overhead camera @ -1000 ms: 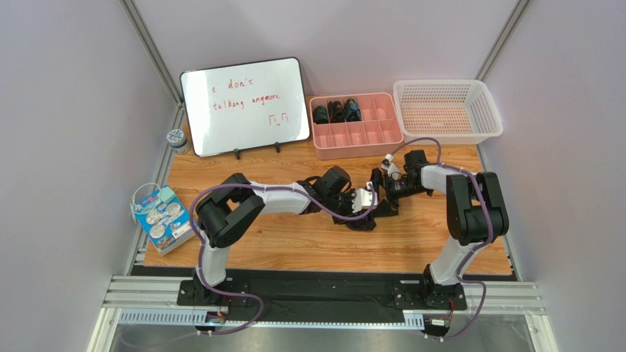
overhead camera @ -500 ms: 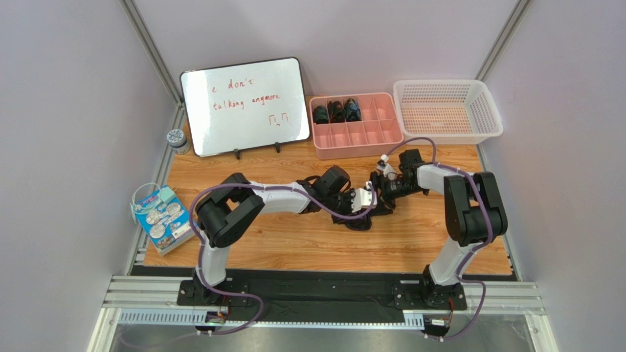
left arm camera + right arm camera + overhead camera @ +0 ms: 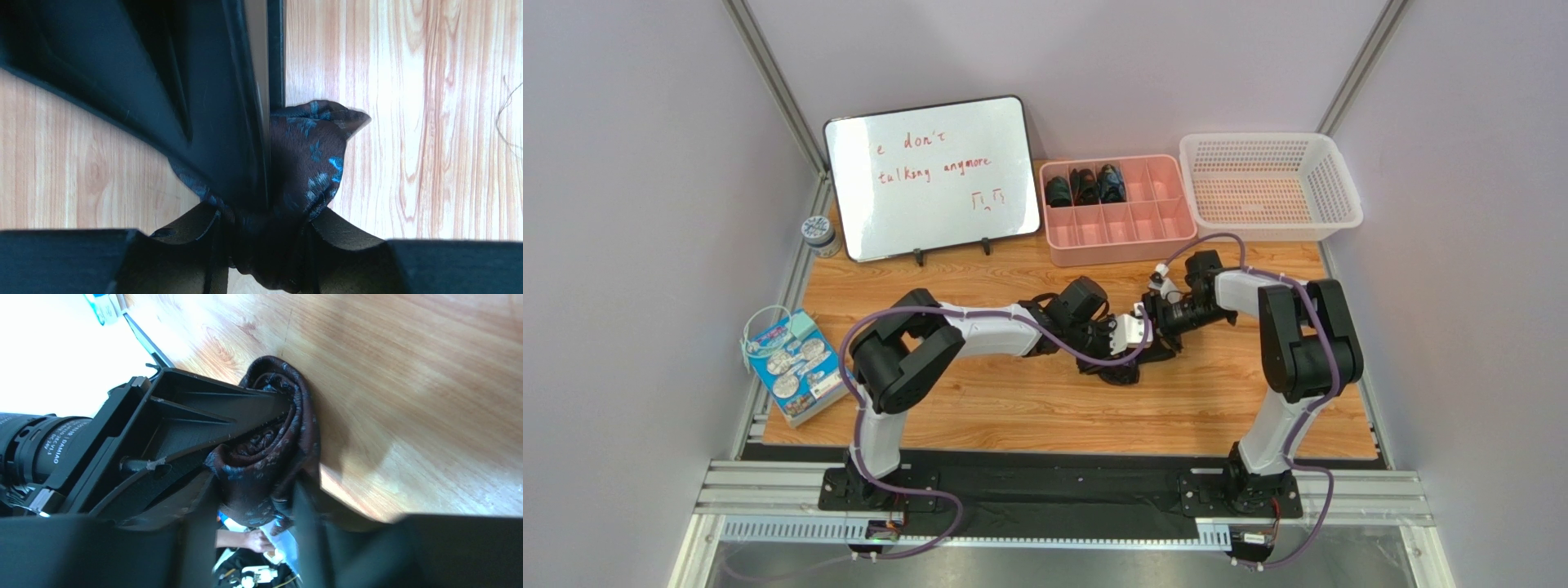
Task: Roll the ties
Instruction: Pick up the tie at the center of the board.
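Observation:
A dark tie (image 3: 270,447) with blue speckles, wound into a tight coil, is held just above the wooden table between both grippers. My left gripper (image 3: 270,245) is shut on the coil (image 3: 310,159) from one side. My right gripper (image 3: 258,508) grips the same coil from the other side, its fingers pressed against the fabric. From the top view the two grippers, left (image 3: 1140,347) and right (image 3: 1157,331), meet at the table's middle and hide most of the tie (image 3: 1127,366). Three rolled ties (image 3: 1084,186) sit in the back-left slots of the pink tray (image 3: 1120,235).
A whiteboard (image 3: 933,175) leans at the back left. An empty white basket (image 3: 1269,184) stands at the back right, beside the pink tray. A small jar (image 3: 817,230) and a blue package (image 3: 793,364) lie at the table's left edge.
My right gripper has slid left toward the left gripper and closed from wide open onto the coiled tie. The left arm has stayed put, still holding the coil.

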